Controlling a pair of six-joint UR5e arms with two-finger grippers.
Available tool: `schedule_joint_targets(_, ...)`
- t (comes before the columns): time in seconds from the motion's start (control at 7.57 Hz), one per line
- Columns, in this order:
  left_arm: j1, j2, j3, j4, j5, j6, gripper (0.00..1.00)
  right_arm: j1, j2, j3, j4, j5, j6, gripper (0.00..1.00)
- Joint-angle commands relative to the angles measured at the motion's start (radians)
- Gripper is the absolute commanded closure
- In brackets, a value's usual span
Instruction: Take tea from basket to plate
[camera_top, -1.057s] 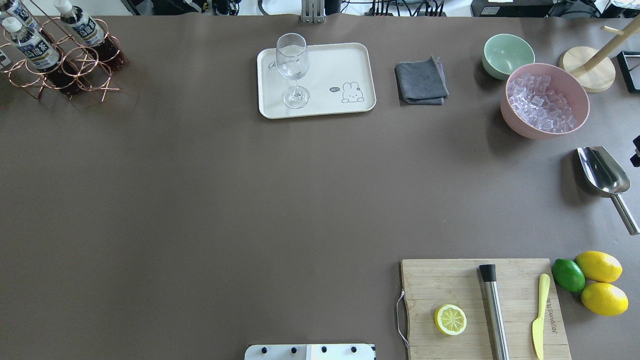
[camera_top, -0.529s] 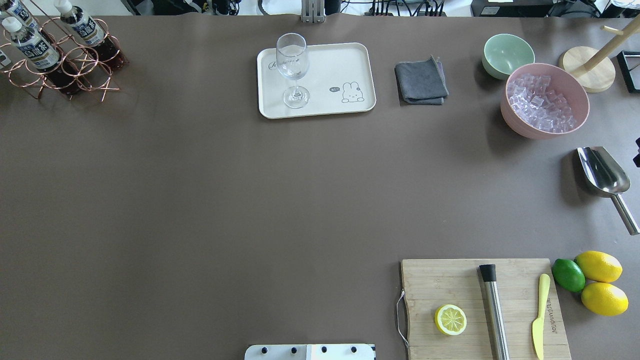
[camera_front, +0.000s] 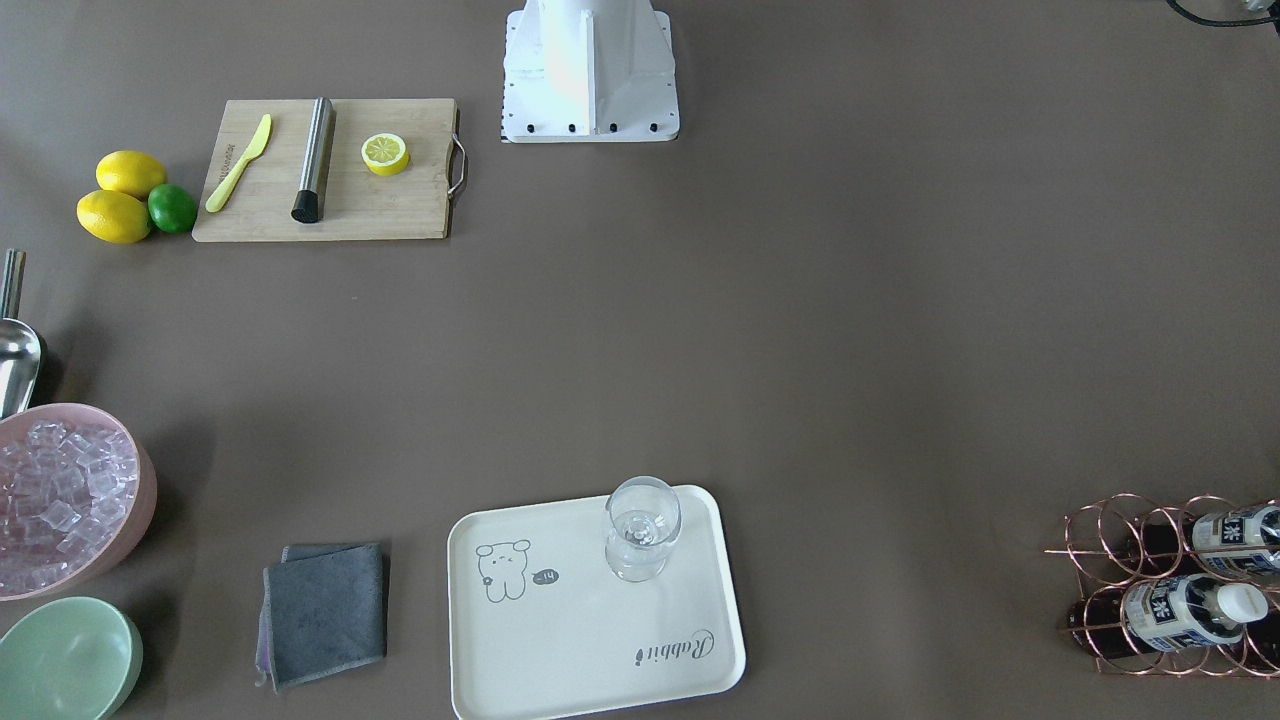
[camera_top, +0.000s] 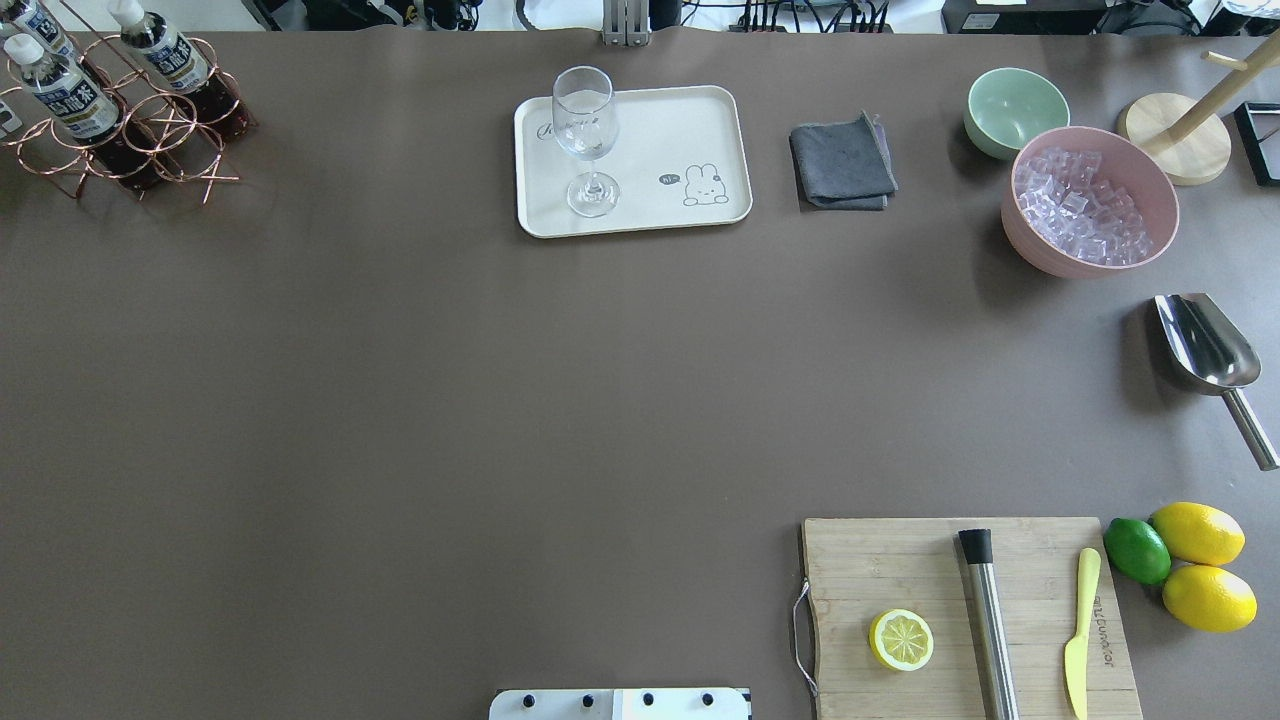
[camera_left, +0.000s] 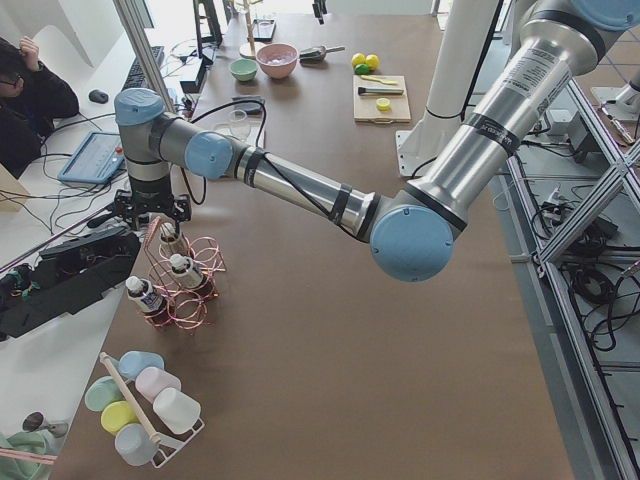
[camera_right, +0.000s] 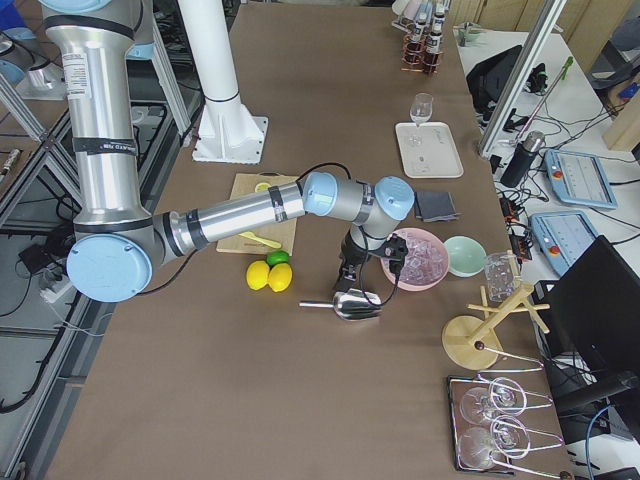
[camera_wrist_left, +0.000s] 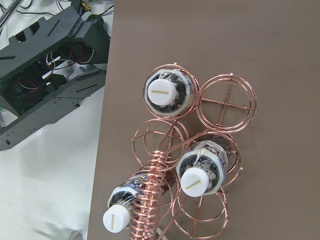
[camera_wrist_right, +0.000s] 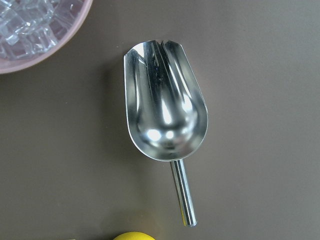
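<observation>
**Operator:** Where is the tea sitting?

**Technician:** All three bottles are standing in the basket, far left. The left gripper is hanging above it. Its jaws are parted.

**Operator:** What is threatening the lift?

**Technician:** The handle is rising between the bottles, so a descending finger could be striking it. A bottle catching in its ring would be dragging the basket along.

**Operator:** And further right?

**Technician:** A glass is occupying the plate, and a careless set-down could be toppling it. The right gripper, its jaws likewise parted, is hovering over the scoop, well apart.
</observation>
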Motion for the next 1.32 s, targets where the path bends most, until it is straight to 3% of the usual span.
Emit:
schedule_joint_targets(0.0,-0.002,-0.065,0.091,-0.006,0.003,0.057,0.07,0.023,-0.005,0.006,-0.018,0.001,0.000,0.00)
schedule_joint_targets(0.79,0.009,-0.065,0.131,-0.014,0.003,0.091,0.12,0.023,-0.003,0.000,-0.017,0.001,0.000,0.00)
schedule_joint_targets(1.19,0.012,-0.065,0.137,-0.023,0.000,0.093,0.22,0.026,-0.011,-0.005,-0.017,0.001,-0.002,0.00)
